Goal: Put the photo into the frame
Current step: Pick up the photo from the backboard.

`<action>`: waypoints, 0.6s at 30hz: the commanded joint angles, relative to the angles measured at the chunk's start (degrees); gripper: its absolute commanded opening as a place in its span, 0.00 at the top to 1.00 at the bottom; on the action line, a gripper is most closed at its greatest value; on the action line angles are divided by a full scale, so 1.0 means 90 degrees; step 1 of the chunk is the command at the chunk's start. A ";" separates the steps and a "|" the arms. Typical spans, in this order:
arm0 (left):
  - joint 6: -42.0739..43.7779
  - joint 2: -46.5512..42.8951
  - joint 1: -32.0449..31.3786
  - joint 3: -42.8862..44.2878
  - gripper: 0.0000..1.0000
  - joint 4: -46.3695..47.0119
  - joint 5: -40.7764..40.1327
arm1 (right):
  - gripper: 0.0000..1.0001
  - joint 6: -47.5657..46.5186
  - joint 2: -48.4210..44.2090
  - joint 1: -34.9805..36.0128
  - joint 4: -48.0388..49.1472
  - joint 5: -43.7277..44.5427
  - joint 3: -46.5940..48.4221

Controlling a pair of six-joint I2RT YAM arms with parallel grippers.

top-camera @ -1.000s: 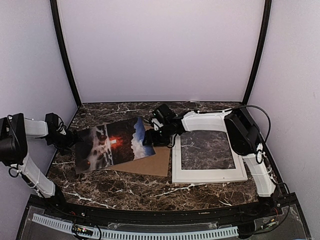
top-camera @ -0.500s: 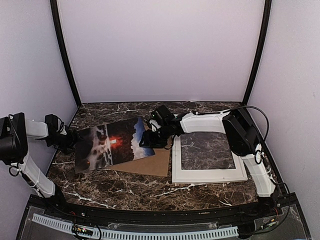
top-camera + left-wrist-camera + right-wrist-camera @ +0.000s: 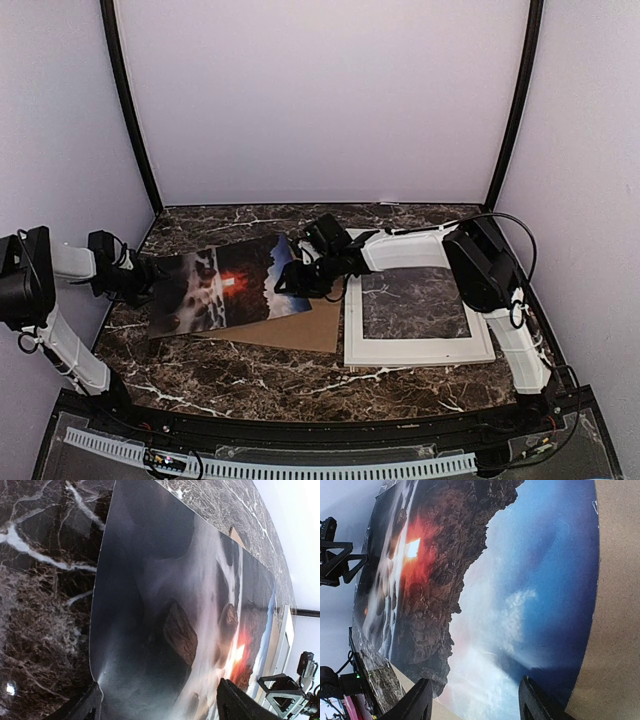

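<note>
The photo (image 3: 225, 285), a red sun over dark rocks with blue sky, lies left of centre, partly on a brown backing board (image 3: 300, 325). My left gripper (image 3: 143, 280) is open at the photo's left edge. In the left wrist view its fingers (image 3: 92, 702) stand wide apart over the dark end of the photo (image 3: 170, 605). My right gripper (image 3: 285, 282) is open over the photo's right end. In the right wrist view its fingers (image 3: 540, 702) straddle the blue sky part (image 3: 520, 605). A white frame (image 3: 420, 350) lies flat to the right, marble showing through it.
The brown board shows beside the photo in the right wrist view (image 3: 620, 605). I cannot tell whether the white rectangle is the frame alone or has a mat on it. Walls close the back and sides. The right arm (image 3: 410, 248) reaches across the frame's far-left corner.
My right gripper has moved left, further over the photo's right end. The photo's near-left corner has shifted slightly toward the back. The left gripper has barely moved.
</note>
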 commanded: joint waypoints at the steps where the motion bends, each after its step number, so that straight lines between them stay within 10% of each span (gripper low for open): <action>1: -0.0202 -0.0299 -0.0100 -0.0191 0.18 0.0059 0.1158 | 0.40 0.0075 0.0198 0.0075 -0.0414 0.0042 -0.0427; 11: -0.0207 -0.0723 -0.0098 -0.0194 0.18 0.0129 0.1295 | 0.40 0.0064 0.0187 0.0069 -0.0323 0.0023 -0.0614; 18: 0.0038 -0.1112 -0.0098 0.0205 0.16 -0.0227 -0.0387 | 0.41 0.0014 0.0112 0.0076 -0.0233 0.0045 -0.0692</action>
